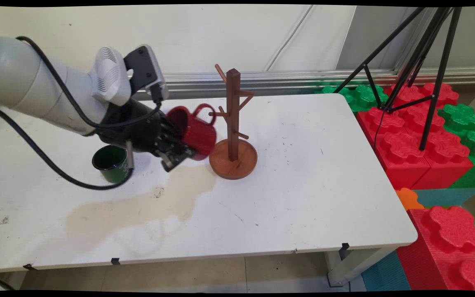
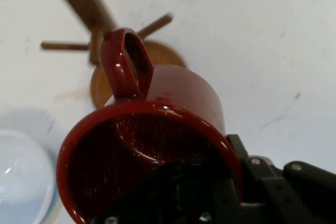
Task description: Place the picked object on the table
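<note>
I am working over the white table (image 1: pixel 303 198), which is carrying a broad brownish stain (image 1: pixel 138 206) across its near left part. Beyond its right edge, red and green foam blocks (image 1: pixel 419 136) are standing stacked with a black tripod (image 1: pixel 427 74) planted on them.

Toward the middle of the table the wooden mug tree (image 1: pixel 233 123) is standing upright on its round base (image 1: pixel 233 159), its short pegs sticking out at several heights. My gripper (image 1: pixel 175 142) is hanging just left of it, and I am holding the red mug (image 1: pixel 196 132) tipped on its side, its axis running roughly level. One finger is reaching inside the mouth and the other is pressing outside the wall, so the fingers are clamping the rim.

The mug's mouth is facing back toward my wrist and its bottom is pointing toward the post. In the hand view the red mug (image 2: pixel 152 145) is filling the lower middle of the frame, with its handle (image 2: pixel 126 64) sitting on the side toward the tree. In the main view the handle (image 1: pixel 204 113) is looping upward, just beside a left-pointing peg (image 1: pixel 217 114); I cannot tell whether they are touching.

Behind my gripper, a dark green mug (image 1: pixel 113 163) is standing upright on the table, apart from the tree
</note>
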